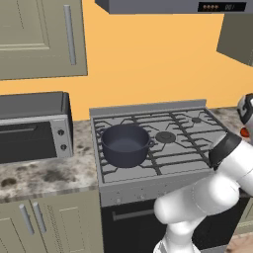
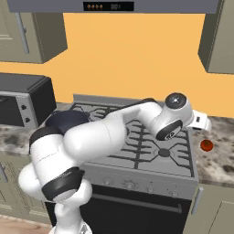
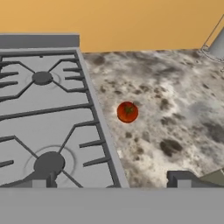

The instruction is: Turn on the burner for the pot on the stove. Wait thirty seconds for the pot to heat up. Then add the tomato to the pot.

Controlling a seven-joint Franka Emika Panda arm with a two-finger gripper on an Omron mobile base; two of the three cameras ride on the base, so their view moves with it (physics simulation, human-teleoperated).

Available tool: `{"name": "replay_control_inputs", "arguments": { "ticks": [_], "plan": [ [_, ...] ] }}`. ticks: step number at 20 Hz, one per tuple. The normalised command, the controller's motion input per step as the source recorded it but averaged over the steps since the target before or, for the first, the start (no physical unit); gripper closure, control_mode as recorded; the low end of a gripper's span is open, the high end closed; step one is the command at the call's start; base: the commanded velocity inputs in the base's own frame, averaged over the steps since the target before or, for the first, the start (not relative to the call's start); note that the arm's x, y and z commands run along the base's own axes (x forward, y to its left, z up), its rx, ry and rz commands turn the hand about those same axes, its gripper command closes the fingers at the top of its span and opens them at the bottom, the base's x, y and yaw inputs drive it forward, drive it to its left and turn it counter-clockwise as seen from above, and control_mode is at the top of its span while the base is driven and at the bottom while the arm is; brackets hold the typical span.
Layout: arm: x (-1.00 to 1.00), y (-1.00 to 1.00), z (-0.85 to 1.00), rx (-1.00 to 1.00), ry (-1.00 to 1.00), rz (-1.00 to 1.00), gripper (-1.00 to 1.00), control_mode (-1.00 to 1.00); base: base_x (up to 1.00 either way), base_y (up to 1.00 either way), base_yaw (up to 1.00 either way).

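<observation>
Hand view: tool (image 3: 111,180) spread wide above tomato (image 3: 127,112); left base view: pot (image 1: 125,144)

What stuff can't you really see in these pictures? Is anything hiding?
- Tomato: left base view, mostly behind the robot's arm; it shows whole on the counter in the hand view.
- Pot: right base view, largely covered by the arm.
- Stove knobs: too small to tell which way they point.
- Pincer: hand view, just two wide-apart fingertips at the bottom.
- Toaster oven: cut off by the left edge.
</observation>
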Motion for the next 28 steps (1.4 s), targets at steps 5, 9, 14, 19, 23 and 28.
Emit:
{"name": "replay_control_inputs", "arguments": {
  "ticks": [5, 9, 14, 19, 23, 28],
  "plan": [
    [0.0, -0.21, -0.22, 0.0, 0.07, -0.03, -1.0, -1.0, 0.0, 0.0, 0.0],
    [0.0, -0.06, -0.23, 0.0, 0.02, 0.0, -1.0, -1.0, 0.0, 0.0, 0.0],
    [0.06, 0.0, -0.35, 0.0, 0.0, 0.0, -1.0, -1.0, 0.0, 0.0, 0.0],
    [0.14, 0.0, -0.45, 0.0, 0.0, 0.0, -1.0, -1.0, 0.0, 0.0, 0.0],
    [0.21, 0.0, -0.38, -0.02, 0.0, 0.0, -1.0, -1.0, 0.0, 0.0, 0.0],
    [0.31, -0.11, -0.21, 0.0, 0.02, -0.02, -1.0, -1.0, 0.0, 0.0, 0.0]
  ]
}}
